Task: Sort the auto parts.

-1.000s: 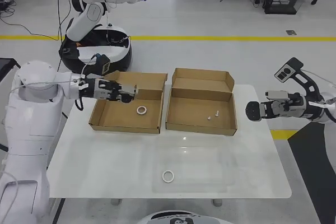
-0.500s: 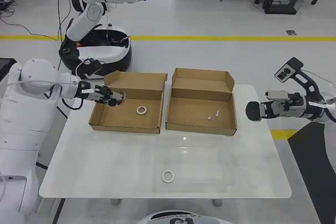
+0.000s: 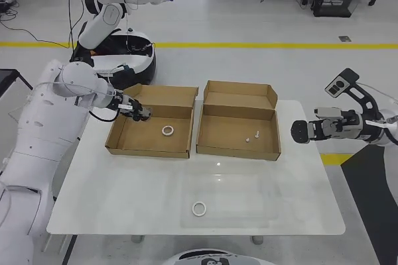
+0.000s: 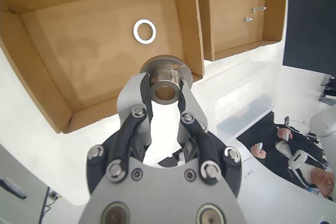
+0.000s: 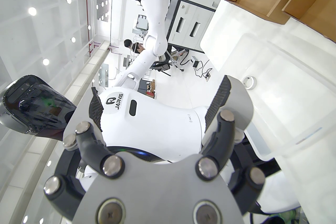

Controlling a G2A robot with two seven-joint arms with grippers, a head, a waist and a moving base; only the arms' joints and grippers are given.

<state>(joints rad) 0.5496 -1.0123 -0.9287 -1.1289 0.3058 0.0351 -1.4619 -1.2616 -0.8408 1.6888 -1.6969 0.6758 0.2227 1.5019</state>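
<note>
Count: 2 cardboard boxes: near box (image 3: 136, 136) just ahead of left gripper (image 4: 164, 89), far box (image 3: 225, 132) beyond it. 2 rings: ring A (image 4: 135, 32) in near box, just past the gripper's tips; ring B (image 3: 199, 209) in clear bin (image 3: 242, 205), well apart from left gripper. 1 flanged bushing (image 4: 168, 64), clamped in left gripper. 2 small pins (image 4: 258, 9) (image 4: 247, 19), both in far box. 1 clear bin.

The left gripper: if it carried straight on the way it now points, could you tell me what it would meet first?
Most likely the bare floor of the left cardboard box: the flanged metal part in the left gripper would land first, near the ring, though depth is unclear.
</note>
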